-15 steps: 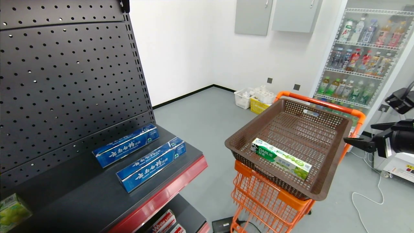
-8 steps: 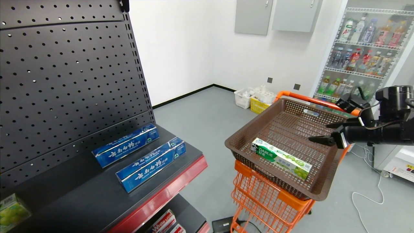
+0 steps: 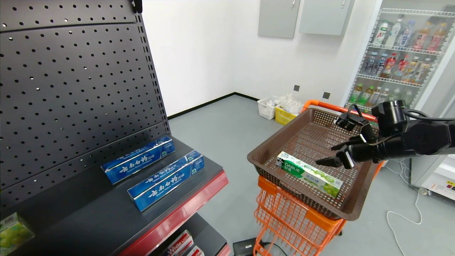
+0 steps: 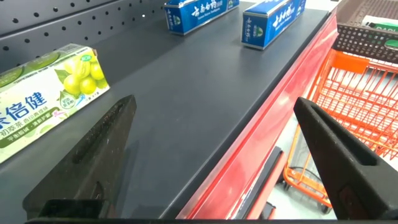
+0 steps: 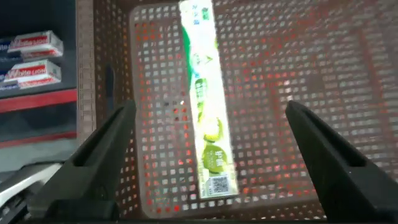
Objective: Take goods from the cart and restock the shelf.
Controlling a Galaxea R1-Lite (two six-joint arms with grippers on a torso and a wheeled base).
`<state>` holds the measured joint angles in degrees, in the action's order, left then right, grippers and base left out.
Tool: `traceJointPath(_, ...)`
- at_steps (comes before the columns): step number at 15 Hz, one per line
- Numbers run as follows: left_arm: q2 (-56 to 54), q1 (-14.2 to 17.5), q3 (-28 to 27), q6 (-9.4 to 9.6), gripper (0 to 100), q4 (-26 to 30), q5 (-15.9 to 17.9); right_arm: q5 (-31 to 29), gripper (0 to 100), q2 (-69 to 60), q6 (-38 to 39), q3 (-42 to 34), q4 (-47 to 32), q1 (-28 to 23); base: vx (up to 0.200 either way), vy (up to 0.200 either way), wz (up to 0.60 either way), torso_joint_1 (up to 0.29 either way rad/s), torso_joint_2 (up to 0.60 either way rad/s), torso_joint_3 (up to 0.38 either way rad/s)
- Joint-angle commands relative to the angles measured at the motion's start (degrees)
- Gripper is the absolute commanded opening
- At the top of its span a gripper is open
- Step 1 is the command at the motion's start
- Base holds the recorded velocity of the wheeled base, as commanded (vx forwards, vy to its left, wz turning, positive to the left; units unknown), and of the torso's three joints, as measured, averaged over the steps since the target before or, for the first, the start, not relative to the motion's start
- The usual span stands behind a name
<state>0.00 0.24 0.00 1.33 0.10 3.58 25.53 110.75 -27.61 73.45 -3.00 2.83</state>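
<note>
A green toothpaste box [image 3: 309, 174] [image 5: 204, 99] lies flat in the brown mesh basket [image 3: 350, 215] on top of the orange cart [image 3: 295, 224]. My right gripper [image 3: 325, 155] [image 5: 210, 109] hangs open over the basket, just above and to the right of the box, not touching it. Two blue boxes [image 3: 138, 159] [image 3: 166, 179] and a green box [image 3: 14, 233] [image 4: 43, 93] rest on the dark shelf [image 3: 89, 213] [image 4: 186, 124]. My left gripper [image 4: 214, 102] stands open and empty above the shelf's front part.
A black pegboard [image 3: 78, 89] backs the shelf. Red-and-white boxes [image 3: 181, 243] sit on the lower shelf. A drinks cooler [image 3: 394, 60] stands behind the cart, with small bins [image 3: 280, 110] on the floor by the wall and a cable [image 3: 401, 217] at right.
My right arm has swung left from beside the cart to over the basket, closing in on the green box. Its gripper stayed open. The goods have not moved.
</note>
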Motion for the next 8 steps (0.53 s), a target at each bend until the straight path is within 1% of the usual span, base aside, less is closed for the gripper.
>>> traceJointPath(1, 0.0, 0.0, 0.0, -0.01, 100, 0.0, 0.0, -0.8, 100, 2.5, -0.1, 4.0, -2.9, 0.3, 0.0, 0.0, 0.0, 0.0, 0.0, 0.0)
traceJointPath(4, 0.0, 0.0, 0.0, -0.01, 100, 0.0, 0.0, -0.9, 100, 4.4, -0.1, 6.0, -3.2, 0.1, 0.0, 0.0, 0.0, 0.0, 0.0, 0.0)
traceJointPath(8, 0.0, 0.0, 0.0, -0.01, 100, 0.0, 0.0, -1.0, 100, 9.1, -0.1, 13.7, -11.4, 0.3, 0.0, 0.0, 0.0, 0.0, 0.0, 0.0)
